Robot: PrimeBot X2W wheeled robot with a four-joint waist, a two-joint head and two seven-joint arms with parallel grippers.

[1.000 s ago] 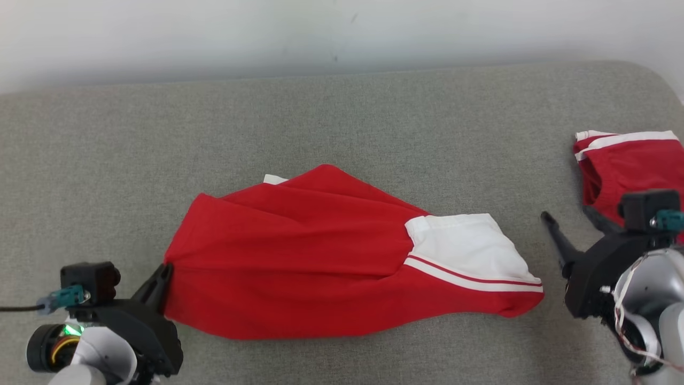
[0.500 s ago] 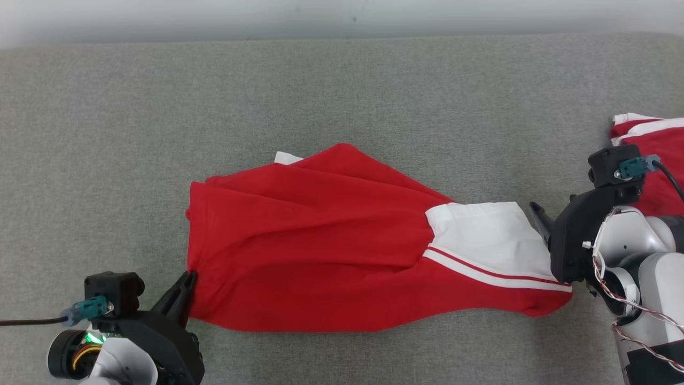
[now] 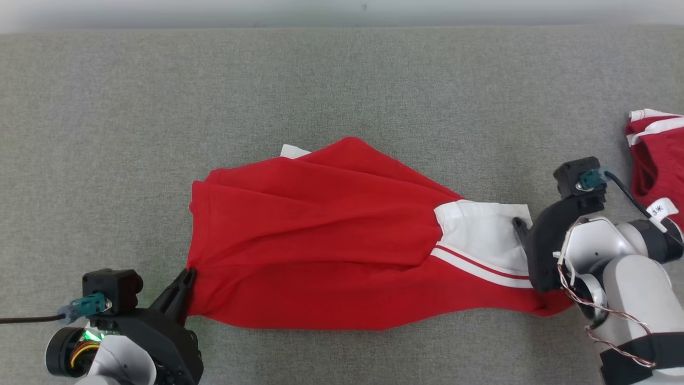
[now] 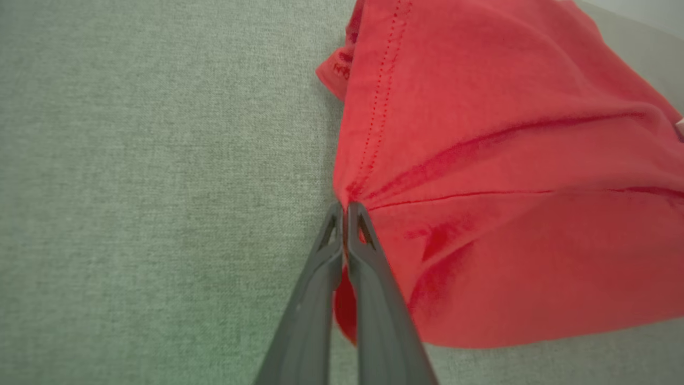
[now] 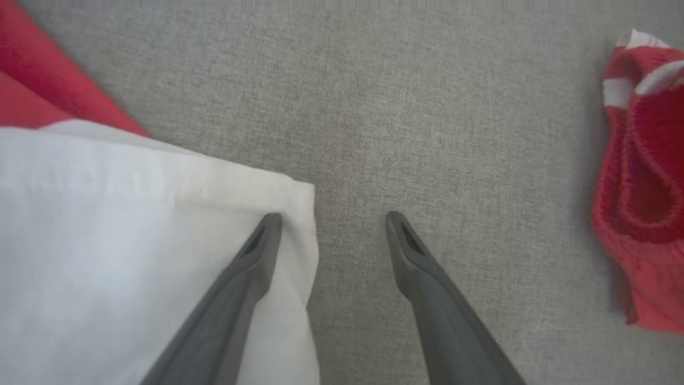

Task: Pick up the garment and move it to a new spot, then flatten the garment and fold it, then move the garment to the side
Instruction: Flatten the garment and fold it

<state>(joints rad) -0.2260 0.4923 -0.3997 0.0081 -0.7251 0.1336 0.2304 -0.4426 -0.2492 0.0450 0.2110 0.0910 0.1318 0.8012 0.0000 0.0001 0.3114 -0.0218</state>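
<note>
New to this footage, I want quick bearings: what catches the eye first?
A bright red garment with a white sleeve lies across the middle of the grey fabric surface. The left claw pinches its near-left corner shut; the open right claw straddles the white sleeve's edge.

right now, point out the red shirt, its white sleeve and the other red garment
red shirt [image 3: 320,240], head view, mid body
white sleeve [image 3: 475,235], head view, mid panel
other red garment [image 3: 660,158], head view, red part

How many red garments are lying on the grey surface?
2. The large red garment lies in the middle, one corner pinched by the left gripper. The second red garment lies at the right edge, partly cut off by the picture.
</note>
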